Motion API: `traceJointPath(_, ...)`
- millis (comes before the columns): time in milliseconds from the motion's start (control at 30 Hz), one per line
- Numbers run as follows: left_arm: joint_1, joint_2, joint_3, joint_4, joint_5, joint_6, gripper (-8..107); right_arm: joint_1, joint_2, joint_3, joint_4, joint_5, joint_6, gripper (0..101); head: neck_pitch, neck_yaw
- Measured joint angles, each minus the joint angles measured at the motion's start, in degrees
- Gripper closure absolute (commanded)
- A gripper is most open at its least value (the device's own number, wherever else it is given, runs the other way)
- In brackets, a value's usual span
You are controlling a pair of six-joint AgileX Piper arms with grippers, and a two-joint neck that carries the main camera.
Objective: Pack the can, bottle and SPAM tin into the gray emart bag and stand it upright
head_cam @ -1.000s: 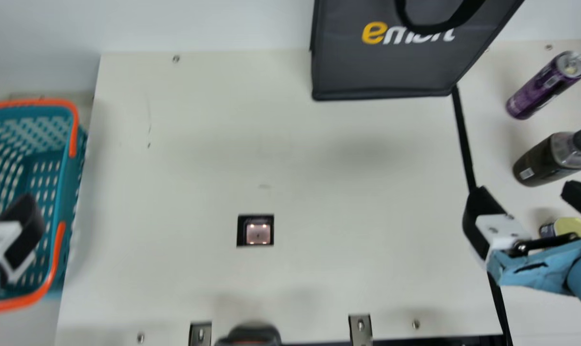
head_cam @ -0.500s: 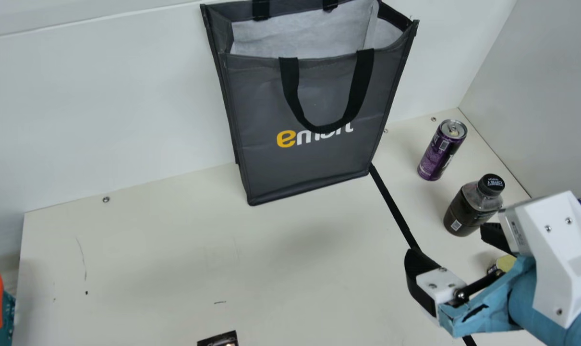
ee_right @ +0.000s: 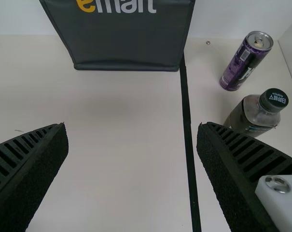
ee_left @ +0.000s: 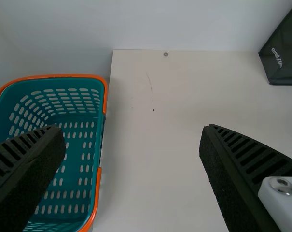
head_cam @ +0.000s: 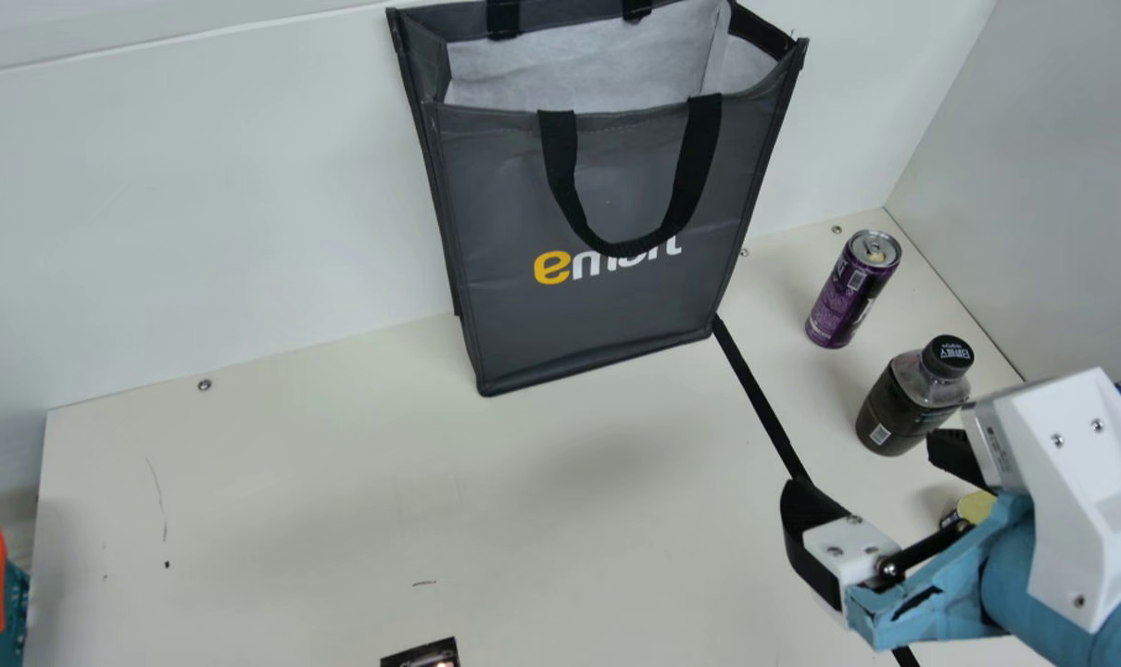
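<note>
Right of bag (head_cam: 588, 320) | can (head_cam: 843, 301), bottle (head_cam: 905, 406): long axes upright | left, right jaws wide, empty

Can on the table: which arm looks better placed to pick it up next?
Right, probably. The right tool hangs open near the bottle, on the same side of the bag as the can; the left tool is by the basket.

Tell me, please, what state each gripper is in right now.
Left gripper: open, holding nothing.
Right gripper: open, holding nothing.
</note>
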Motion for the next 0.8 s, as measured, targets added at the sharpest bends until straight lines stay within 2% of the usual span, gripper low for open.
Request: traceJointPath(800,0.00,0.00,0.00,0.00,0.00,0.00,9,0.00,0.00,0.00,0.00,0.00,0.00,6,0.00,0.00)
